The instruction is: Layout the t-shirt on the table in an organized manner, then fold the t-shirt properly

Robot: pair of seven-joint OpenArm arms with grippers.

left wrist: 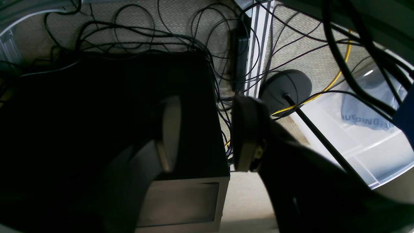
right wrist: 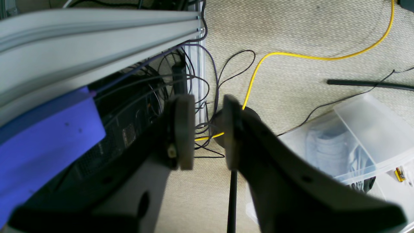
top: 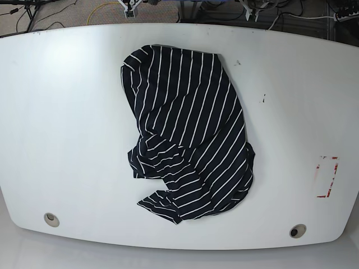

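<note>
Your left gripper [left wrist: 207, 134] hangs with jaws parted and empty over floor cables; your right gripper [right wrist: 208, 131] likewise, narrower. On the table [top: 67, 112], the striped t-shirt [top: 188, 131] lies crumpled at centre, its bunched folds toward 6 o'clock.

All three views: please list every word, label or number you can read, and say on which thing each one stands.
"UGGINGF", partly cut off, on the pale cloth inside the clear plastic bin, left wrist view.
Small label on the dark box, right wrist view: too blurred to read.
T-shirt, table and red-and-white tape, base view: no text.
</note>
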